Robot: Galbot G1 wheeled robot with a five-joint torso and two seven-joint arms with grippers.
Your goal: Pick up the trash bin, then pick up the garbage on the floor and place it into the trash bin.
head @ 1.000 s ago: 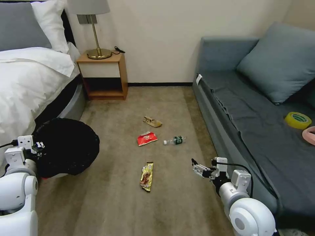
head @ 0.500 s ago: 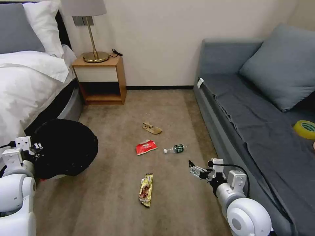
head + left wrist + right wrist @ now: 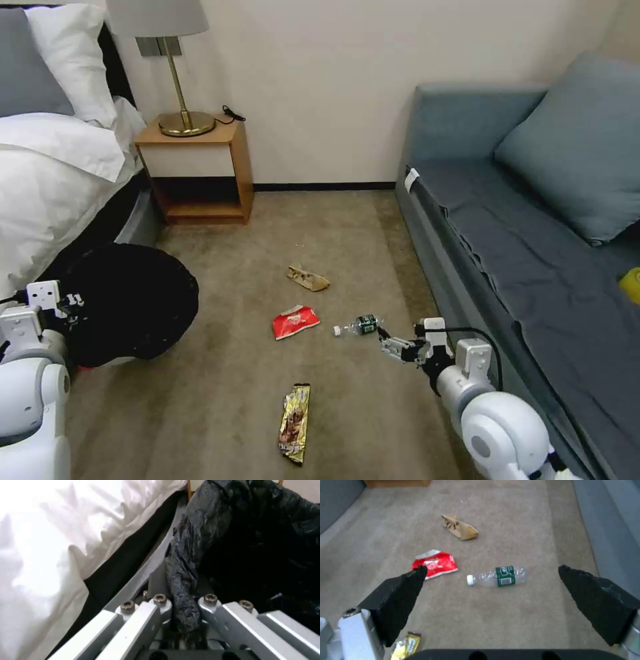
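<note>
The trash bin (image 3: pixel 133 303), lined with a crinkled black bag, hangs low at the left beside the bed. My left gripper (image 3: pixel 70 308) is shut on its rim; the left wrist view shows the bag's edge (image 3: pixel 186 580) pinched in the left gripper (image 3: pixel 185 600). On the carpet lies the garbage: tan paper (image 3: pixel 308 278), a red packet (image 3: pixel 295 321), a clear bottle (image 3: pixel 360 325) and a gold wrapper (image 3: pixel 294 423). My right gripper (image 3: pixel 385 340) is open, well above the floor and still short of the bottle. From the right wrist, the bottle (image 3: pixel 496 576) lies between the right gripper's (image 3: pixel 491 567) spread fingers.
A white bed (image 3: pixel 47 173) fills the left side, with a wooden nightstand (image 3: pixel 197 170) and lamp behind it. A grey sofa (image 3: pixel 533 253) runs along the right, a yellow tape roll (image 3: pixel 630 283) on its seat. Open carpet surrounds the litter.
The whole head view has shifted, so the camera moved. The litter now sits nearer, and my right gripper is nearer the bottle but still well away from it. The left gripper still holds the bin.
</note>
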